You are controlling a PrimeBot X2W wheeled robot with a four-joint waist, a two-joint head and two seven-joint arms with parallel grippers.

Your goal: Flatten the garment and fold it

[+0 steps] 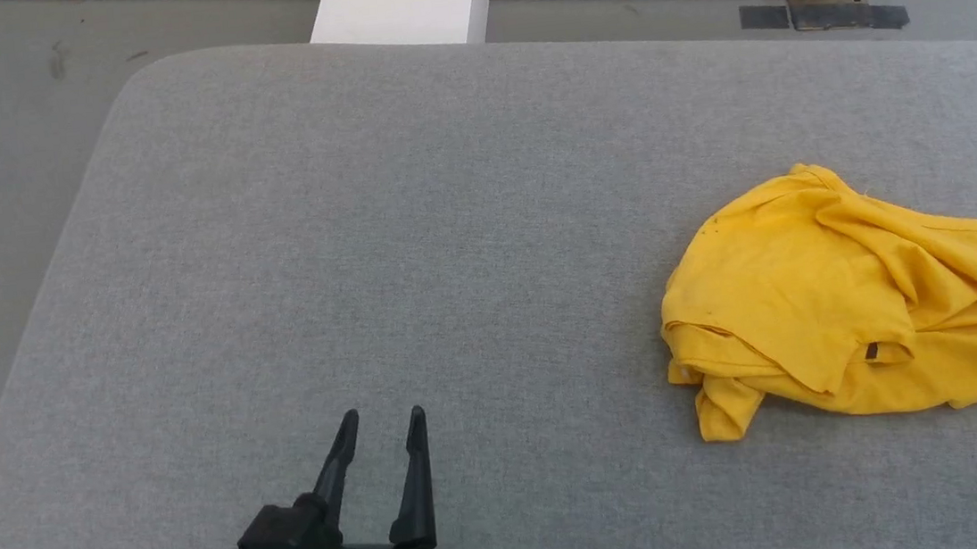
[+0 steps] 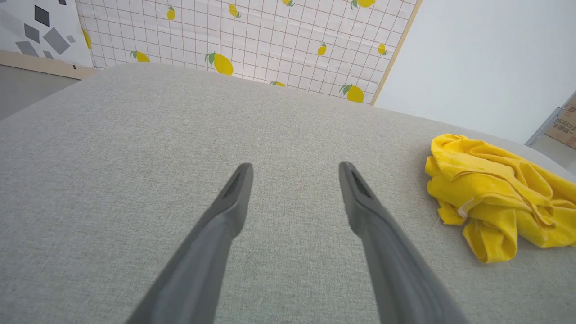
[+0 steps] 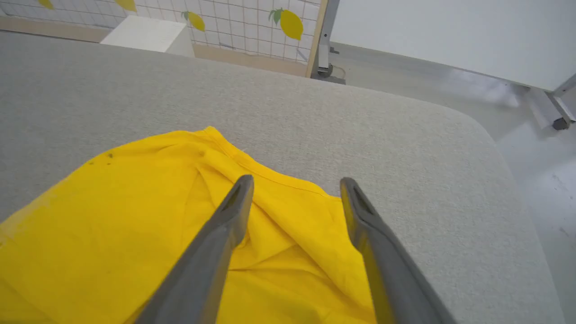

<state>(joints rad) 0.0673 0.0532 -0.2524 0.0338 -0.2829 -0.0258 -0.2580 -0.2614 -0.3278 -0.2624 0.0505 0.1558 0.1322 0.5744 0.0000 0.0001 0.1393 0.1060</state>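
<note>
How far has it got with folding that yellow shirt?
Barely begun. Done: nothing visible; the garment lies in a crumpled heap on the grey table. In hand: the right gripper hangs open over it, holding nothing, while the left gripper sits open over bare table, well apart from the garment. Left: spreading it flat, then every fold.

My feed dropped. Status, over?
Both open: left gripper over grey table, right gripper above garment, nothing held. Garment crumpled at table's right. Beyond far edge, white box, no obstruction.
</note>
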